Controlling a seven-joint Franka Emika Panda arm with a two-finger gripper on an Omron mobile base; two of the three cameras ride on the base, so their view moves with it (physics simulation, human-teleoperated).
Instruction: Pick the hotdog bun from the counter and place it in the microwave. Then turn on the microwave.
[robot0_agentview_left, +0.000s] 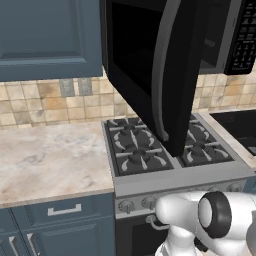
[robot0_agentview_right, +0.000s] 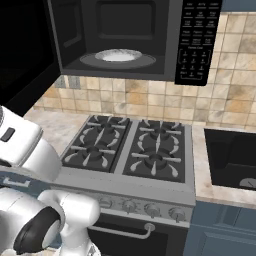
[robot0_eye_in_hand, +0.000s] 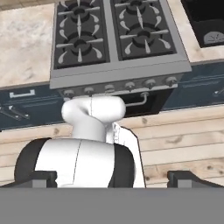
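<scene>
Above the stove (robot0_agentview_right: 132, 150): microwave (robot0_agentview_right: 120, 40), door swung open, white plate (robot0_agentview_right: 118, 55) inside. End effector (robot0_eye_in_hand: 112, 179): wide open, empty, aimed down at floor. Bun: not locatable on desk (robot0_agentview_left: 50, 155). Advice: find bun first, then approach low, centred.

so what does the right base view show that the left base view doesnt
Right base view alone: the microwave's open cavity with its white turntable plate, and the keypad face-on. Left base view alone: a long stretch of bare counter left of the stove, and the swung-open microwave door's outer face with its handle. Both: the black gas stove, the tiled backsplash, the sink.
</scene>
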